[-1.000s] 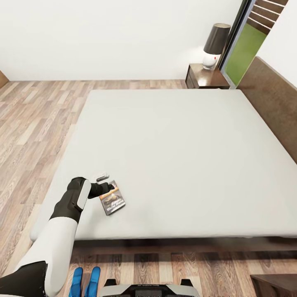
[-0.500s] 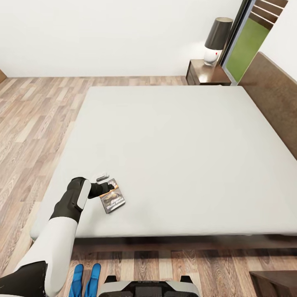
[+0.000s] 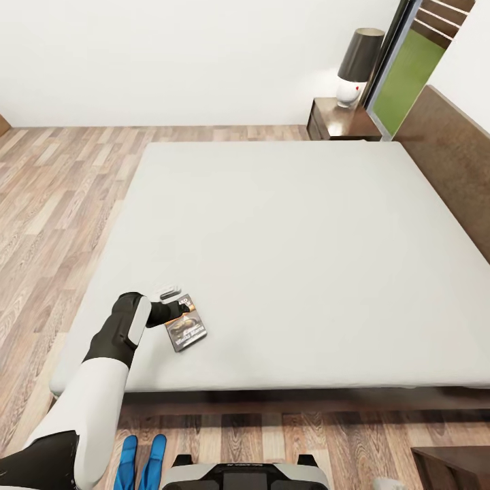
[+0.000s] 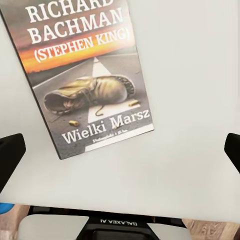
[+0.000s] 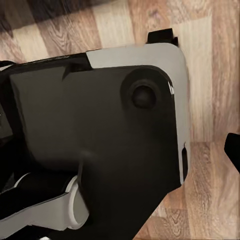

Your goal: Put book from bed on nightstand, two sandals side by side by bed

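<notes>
At the left of the head view we see our left arm reaching over the near corner of the large low bed with its plain off-white mattress (image 3: 286,231); our left gripper (image 3: 178,310) hangs at the upper edge of the small thin paperback book with the dark cover and orange band (image 3: 186,327), its fingers spread wide with nothing between them; in the left wrist view the dark fingertips (image 4: 10,155) stand far apart on either side of the book (image 4: 85,75), which lies flat on the mattress. Compared with half a second ago the arm, the book and the whole view have barely shifted; a second ago the camera sat slightly higher. Below, the pair of thin flat bright blue flip-flops (image 3: 141,461) lies side by side on the light-brown wood-plank floor (image 3: 54,197) beside the bed. Far right, the small dark reddish-brown glossy nightstand (image 3: 337,122) carries a dark-shaded lamp with a white base (image 3: 356,64). Of our right gripper (image 5: 232,150) we see one dark fingertip over the robot's base; whether it is wide or narrow we cannot tell.
</notes>
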Robot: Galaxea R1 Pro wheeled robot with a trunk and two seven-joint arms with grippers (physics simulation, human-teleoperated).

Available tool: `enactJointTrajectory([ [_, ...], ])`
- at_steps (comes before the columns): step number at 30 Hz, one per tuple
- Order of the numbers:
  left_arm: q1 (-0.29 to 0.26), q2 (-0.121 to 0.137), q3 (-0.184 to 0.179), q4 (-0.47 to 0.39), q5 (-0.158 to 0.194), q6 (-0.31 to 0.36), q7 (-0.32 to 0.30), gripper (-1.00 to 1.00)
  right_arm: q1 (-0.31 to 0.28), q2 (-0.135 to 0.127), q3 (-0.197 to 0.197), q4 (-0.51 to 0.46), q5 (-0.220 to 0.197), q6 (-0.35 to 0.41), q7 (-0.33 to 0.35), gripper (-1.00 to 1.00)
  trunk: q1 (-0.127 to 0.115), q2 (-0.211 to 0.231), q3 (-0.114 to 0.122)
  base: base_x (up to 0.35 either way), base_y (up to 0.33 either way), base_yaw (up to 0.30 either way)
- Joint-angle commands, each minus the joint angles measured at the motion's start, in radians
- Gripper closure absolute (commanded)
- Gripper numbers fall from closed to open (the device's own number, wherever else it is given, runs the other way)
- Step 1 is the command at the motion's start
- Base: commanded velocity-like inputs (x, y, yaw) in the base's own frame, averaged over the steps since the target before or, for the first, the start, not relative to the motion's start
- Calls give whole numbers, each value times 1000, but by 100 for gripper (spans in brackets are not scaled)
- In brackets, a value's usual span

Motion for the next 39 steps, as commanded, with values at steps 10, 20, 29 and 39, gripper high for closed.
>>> enactJointTrajectory([
  [10, 0, -1, 4, -1, 11, 5, 6, -100, -1, -31, 3, -187, -11, 232, 19, -100, 0, -1, -1, 0, 0, 0],
  [20, -1, 0, 5, -1, 11, 2, 3, -100, 0, -76, 8, -191, -1, 234, 451, -100, 0, -1, -1, 0, 0, 0],
  [29, -1, 5, 7, -25, 11, -9, 1, -100, 0, -75, 15, -175, -2, 147, 488, -100, 0, -1, -1, 0, 0, 0],
  [39, -67, 19, 11, -129, 7, -18, 13, -100, 0, -75, 15, -173, -2, 133, 488, -100, 0, -1, -1, 0, 0, 0],
])
